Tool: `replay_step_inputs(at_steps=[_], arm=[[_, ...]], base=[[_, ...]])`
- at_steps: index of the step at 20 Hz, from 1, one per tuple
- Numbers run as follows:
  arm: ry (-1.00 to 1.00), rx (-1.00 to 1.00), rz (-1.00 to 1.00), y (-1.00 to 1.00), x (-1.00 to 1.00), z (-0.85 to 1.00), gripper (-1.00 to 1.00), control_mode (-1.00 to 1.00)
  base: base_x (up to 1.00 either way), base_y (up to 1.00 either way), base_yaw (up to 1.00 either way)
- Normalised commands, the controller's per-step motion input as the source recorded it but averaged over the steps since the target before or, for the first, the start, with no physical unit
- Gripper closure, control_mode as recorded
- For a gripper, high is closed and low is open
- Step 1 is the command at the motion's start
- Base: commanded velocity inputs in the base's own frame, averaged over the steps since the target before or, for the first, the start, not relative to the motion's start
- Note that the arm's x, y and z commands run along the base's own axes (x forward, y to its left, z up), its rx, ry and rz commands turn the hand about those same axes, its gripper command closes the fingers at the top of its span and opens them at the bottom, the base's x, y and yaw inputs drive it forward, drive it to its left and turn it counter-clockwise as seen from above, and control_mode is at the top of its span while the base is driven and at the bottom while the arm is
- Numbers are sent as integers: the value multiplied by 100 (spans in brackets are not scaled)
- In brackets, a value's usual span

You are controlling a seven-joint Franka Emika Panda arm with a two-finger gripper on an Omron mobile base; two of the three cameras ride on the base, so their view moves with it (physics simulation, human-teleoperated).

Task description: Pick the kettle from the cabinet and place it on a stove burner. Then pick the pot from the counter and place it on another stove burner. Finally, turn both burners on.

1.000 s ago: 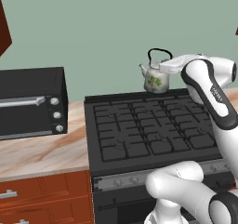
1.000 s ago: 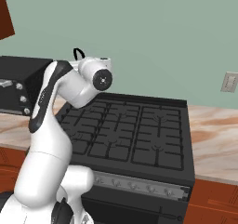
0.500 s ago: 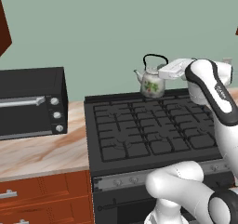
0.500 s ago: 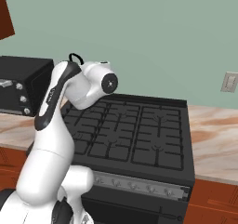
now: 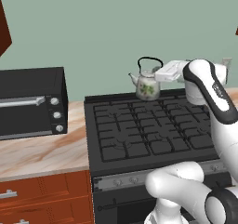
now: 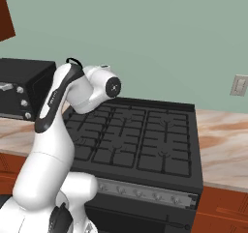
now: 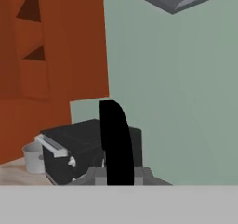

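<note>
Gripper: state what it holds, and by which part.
The gripper is shut on the kettle, pinching its thin black arched handle low on one side.

We count one small cream-white kettle with a green leaf print and thin black arched handle (image 5: 148, 83), one wide black range topped with cast-iron grates (image 5: 153, 135), and one black toaster oven (image 5: 30, 102). On the beige-pink marbled desk (image 5: 42, 153) we also see one grey metal pot (image 7: 33, 157).
</note>
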Motion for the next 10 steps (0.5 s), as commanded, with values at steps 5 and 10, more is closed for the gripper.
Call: replay_step_inputs(at_steps=[5,10], arm=[[0,0,5,10,0,-8,100,-100],[0,0,4,9,0,-14,100,-100]], base=[[0,0,0],[0,0,0]])
